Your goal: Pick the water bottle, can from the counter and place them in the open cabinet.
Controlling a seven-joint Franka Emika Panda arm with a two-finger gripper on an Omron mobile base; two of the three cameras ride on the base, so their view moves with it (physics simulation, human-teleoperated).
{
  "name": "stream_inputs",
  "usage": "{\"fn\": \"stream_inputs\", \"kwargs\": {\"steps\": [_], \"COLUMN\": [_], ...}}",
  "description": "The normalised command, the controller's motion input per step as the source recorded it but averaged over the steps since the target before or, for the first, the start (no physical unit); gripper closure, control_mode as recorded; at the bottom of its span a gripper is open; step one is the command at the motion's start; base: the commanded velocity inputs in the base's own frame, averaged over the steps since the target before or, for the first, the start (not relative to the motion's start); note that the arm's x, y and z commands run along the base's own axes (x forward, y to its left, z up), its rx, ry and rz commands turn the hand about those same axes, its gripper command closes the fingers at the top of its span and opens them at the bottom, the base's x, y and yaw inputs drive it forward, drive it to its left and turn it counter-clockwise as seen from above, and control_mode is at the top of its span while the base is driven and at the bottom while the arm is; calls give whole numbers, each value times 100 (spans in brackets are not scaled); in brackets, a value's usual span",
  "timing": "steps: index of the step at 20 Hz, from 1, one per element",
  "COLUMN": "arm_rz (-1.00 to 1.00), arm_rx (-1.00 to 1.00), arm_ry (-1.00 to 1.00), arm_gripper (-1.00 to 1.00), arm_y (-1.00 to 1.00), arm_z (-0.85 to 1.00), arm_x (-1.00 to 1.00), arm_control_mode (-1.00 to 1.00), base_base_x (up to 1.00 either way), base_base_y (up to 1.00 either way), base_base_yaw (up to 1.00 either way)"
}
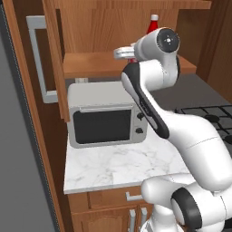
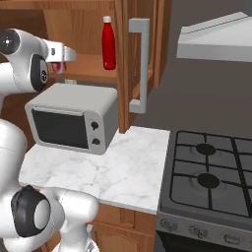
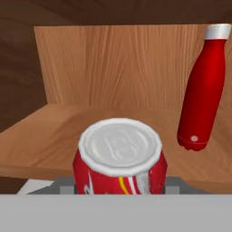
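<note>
- Red can [image 3: 119, 162] sits clamped in the gripper [image 3: 119, 190], silver top facing the hand camera; held at the front edge of the open cabinet [image 2: 83, 66] shelf, likely for set-down.
- Shelf wood beneath the can looks bare.
- Water bottle [image 3: 200, 86] already stands upright deeper on the shelf, toward its right, apart from the can.

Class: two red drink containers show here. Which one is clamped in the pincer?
The can, short with a silver top, sits between the pincer's fingers. The tall bottle stands free on the cabinet shelf.
</note>
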Motion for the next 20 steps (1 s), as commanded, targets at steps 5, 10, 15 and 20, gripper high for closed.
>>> {"fn": "stream_inputs", "kwargs": {"steps": [5,10,15,20], "arm_rz": [0,0,0,0], "arm_rx": [1,1,0,0], "arm_ry": [0,0,0,0], "arm_gripper": [100,100,100,100], "arm_y": [10,4,4,5], "arm_z": [-8,-6,-6,-7], "arm_x": [52,48,43,41], "arm_control_mode": [-100,-100,-100,-100], "base_base_x": [0,0,0,0], "base_base_y": [0,0,0,0], "base_base_yaw": [0,0,0,0]}}
